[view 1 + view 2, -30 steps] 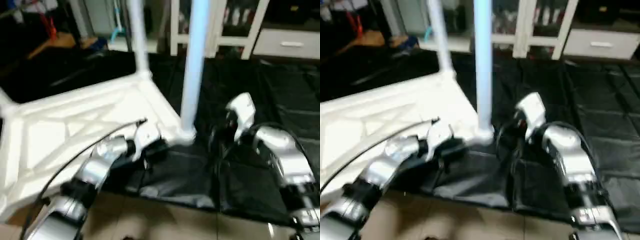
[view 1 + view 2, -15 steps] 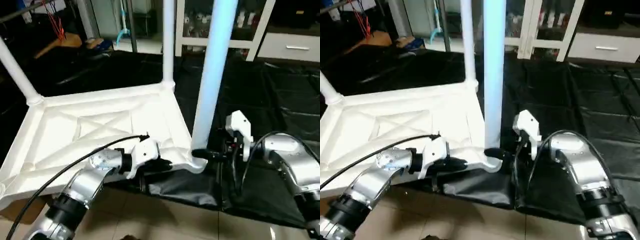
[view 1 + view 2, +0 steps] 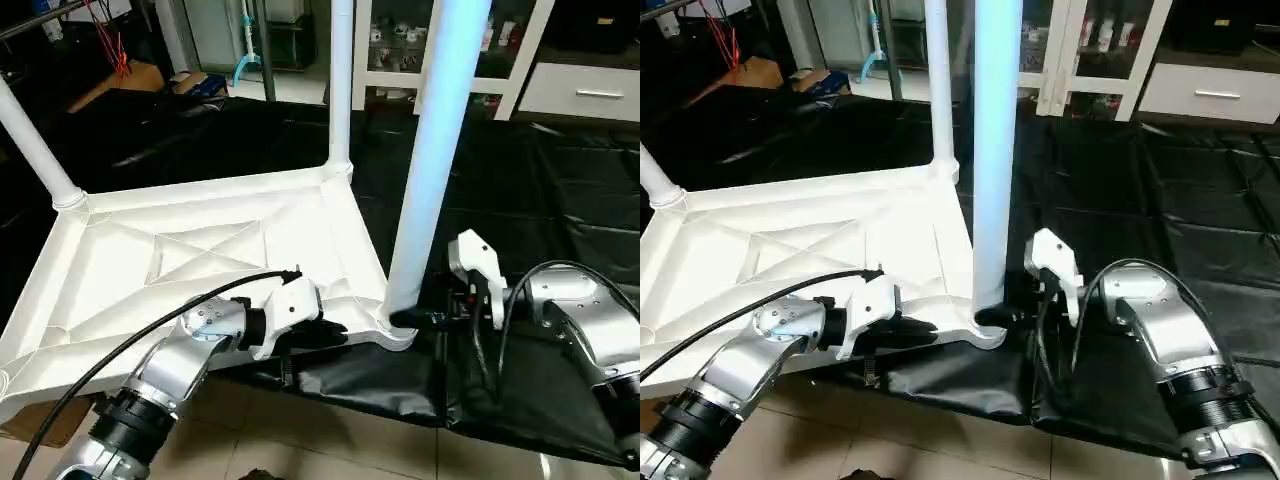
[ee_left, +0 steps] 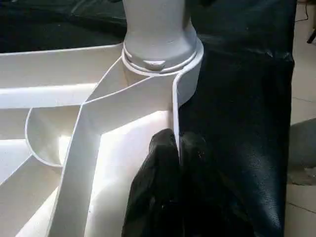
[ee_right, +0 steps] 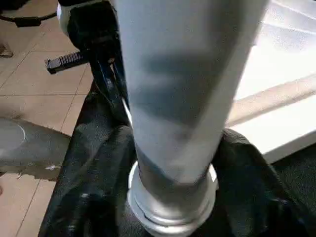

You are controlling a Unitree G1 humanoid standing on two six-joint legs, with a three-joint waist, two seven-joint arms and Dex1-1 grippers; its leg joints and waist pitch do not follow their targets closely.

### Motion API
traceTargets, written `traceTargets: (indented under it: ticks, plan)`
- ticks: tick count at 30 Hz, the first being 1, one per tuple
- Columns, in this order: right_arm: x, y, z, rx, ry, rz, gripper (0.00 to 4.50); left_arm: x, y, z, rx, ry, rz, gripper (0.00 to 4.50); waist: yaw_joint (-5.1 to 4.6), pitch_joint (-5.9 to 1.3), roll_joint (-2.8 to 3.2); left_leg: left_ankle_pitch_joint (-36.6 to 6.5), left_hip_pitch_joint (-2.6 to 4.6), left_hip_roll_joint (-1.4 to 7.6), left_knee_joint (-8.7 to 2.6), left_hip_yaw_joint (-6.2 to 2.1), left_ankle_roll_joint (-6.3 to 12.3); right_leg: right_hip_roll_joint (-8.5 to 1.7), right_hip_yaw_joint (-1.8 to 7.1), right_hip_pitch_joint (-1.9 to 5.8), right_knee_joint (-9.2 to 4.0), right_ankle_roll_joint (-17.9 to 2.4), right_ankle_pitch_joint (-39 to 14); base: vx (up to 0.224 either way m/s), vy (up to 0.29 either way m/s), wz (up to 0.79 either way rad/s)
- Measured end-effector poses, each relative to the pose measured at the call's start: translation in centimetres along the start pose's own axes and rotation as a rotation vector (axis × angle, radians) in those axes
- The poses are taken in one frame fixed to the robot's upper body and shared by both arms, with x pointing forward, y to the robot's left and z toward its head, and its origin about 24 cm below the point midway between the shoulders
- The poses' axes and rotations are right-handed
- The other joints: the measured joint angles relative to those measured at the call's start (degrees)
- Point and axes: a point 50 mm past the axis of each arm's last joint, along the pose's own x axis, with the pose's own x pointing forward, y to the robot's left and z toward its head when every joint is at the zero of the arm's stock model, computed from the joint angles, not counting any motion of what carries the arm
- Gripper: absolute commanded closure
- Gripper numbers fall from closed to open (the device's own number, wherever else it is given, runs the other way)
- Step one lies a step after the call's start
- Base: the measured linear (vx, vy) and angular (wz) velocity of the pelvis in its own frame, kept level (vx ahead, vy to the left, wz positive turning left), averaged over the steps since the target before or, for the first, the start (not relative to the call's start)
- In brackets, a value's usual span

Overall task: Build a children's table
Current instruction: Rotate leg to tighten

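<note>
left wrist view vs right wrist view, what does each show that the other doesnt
Left wrist view alone: the left claw pinching the tabletop's outer rim, with ribs running into the corner socket. Right wrist view alone: the nearest leg's shaft close up and tiled floor. Both share that leg's base in the socket and the black sheet.

The white table top (image 3: 200, 255) lay upside down, X-ribbed underside up. Three tapered white legs stood upright in round corner sockets: nearest (image 3: 432, 150) at 4 o'clock, another (image 3: 340, 85) at 1, the third (image 3: 30, 135) at 10.
</note>
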Motion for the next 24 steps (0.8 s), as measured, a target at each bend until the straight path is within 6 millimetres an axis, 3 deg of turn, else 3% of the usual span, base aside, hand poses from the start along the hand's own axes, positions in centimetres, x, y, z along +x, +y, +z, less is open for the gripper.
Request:
traceTargets:
  ticks: [11,19,24]
  plan:
    - [1.8,-0.4,-0.4,0.05,-0.082,-0.133,2.63,-0.3,0.7,-0.2,-0.004,0.018,0.094,4.5,-1.05,-0.03,-0.15,0.0,0.05,0.07,0.02,-0.02,-0.01,0.05,-0.03,-0.01,0.09,0.0,0.0,0.0,0.0,0.0]
    - [5.1,-2.4,-0.5,0.202,-0.2,-0.644,2.64,2.1,3.9,0.6,0.01,0.069,0.34,4.5,-2.64,-0.02,-0.27,0.0,0.01,0.0,0.11,-0.04,-0.02,0.04,0.02,-0.06,0.02,-0.1,0.1,0.0,0.0,0.0]
    - [7.7,-3.3,0.5,0.318,-0.259,-0.946,2.64,4.7,5.6,1.7,-0.036,0.074,0.468,4.5,-2.94,-0.03,-0.18,0.0,-0.1,-0.04,0.08,-0.09,-0.03,0.03,-0.02,-0.12,0.02,-0.1,0.2,0.0,0.0,0.0]
